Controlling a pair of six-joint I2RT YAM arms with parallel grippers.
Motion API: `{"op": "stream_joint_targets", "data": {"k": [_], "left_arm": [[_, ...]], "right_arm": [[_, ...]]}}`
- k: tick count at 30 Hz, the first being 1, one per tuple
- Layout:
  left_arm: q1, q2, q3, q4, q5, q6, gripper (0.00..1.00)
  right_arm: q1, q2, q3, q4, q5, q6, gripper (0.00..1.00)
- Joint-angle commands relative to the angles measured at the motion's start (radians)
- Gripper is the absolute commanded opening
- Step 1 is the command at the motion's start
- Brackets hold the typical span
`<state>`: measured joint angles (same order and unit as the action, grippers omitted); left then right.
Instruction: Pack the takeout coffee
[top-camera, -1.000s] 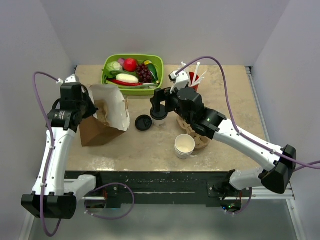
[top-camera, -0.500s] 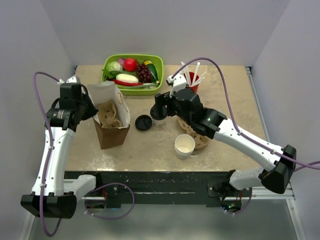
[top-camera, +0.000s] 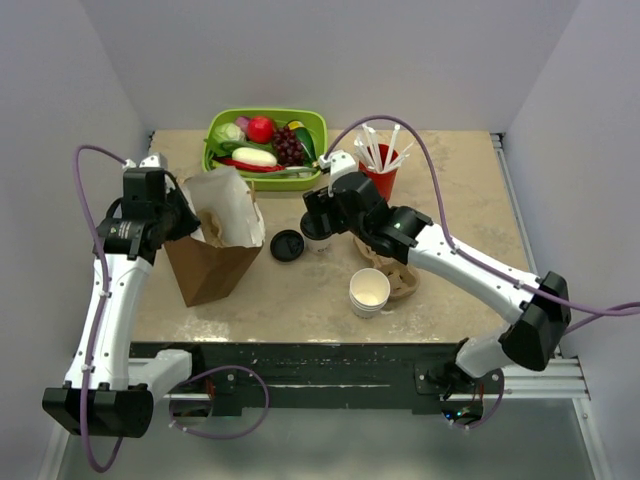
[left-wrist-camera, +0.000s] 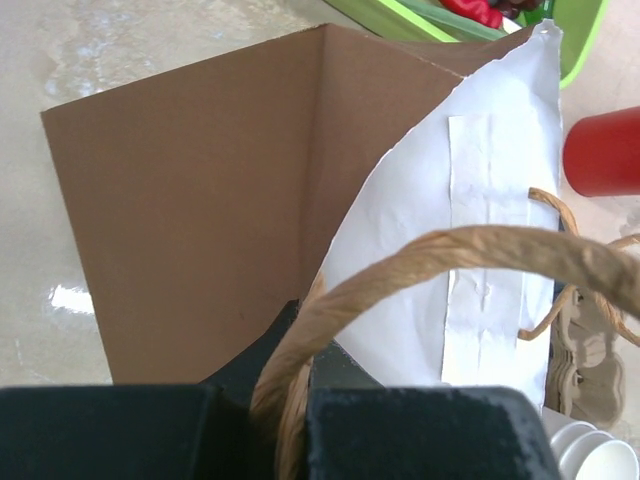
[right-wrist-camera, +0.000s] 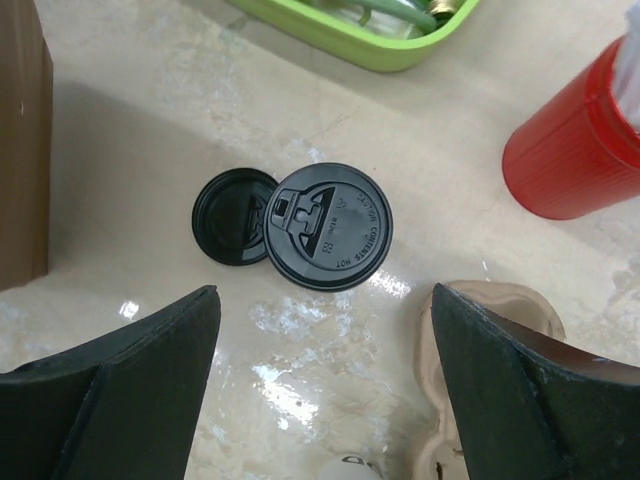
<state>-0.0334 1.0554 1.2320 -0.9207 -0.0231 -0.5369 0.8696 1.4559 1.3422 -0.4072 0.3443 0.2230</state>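
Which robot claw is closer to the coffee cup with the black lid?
Right. The right claw hangs open right above the coffee cup; the left claw is off to its side, gripping the handle of the paper bag.

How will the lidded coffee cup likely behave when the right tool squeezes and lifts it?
The coffee cup looks like paper, so a hard squeeze from the open right tool would probably dent it. Standing upright and narrow, it could tip if nudged off-centre. Its lid hides whether it is full or heavy.
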Motion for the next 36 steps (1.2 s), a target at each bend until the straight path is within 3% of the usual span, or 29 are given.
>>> {"op": "stream_joint_targets", "data": {"k": [1, 10, 15, 21, 36], "left_arm": [[0.0, -0.006, -0.023, 0.065, 0.078, 0.031, 0.0], [0.0, -0.015, -0.045, 0.097, 0.112, 0.038, 0.0], [0.0, -0.024, -0.051, 0.097, 0.103, 0.04, 0.0], [0.0, -0.031, -0.057, 0.105, 0.091, 0.041, 0.0], [0.0, -0.028, -0.065, 0.129, 0.097, 0.038, 0.0]], "right_arm": [[-0.004, 0.049, 0.041, 0.05, -0.113, -0.06, 0.87], [-0.004, 0.296, 0.216, -0.022, -0.119, -0.034, 0.68], [-0.004, 0.365, 0.27, -0.042, 0.004, 0.007, 0.61], [-0.001, 0.425, 0.296, -0.047, 0.025, 0.029, 0.47], [0.043, 0.512, 0.386, -0.136, 0.146, 0.081, 0.39]]}}
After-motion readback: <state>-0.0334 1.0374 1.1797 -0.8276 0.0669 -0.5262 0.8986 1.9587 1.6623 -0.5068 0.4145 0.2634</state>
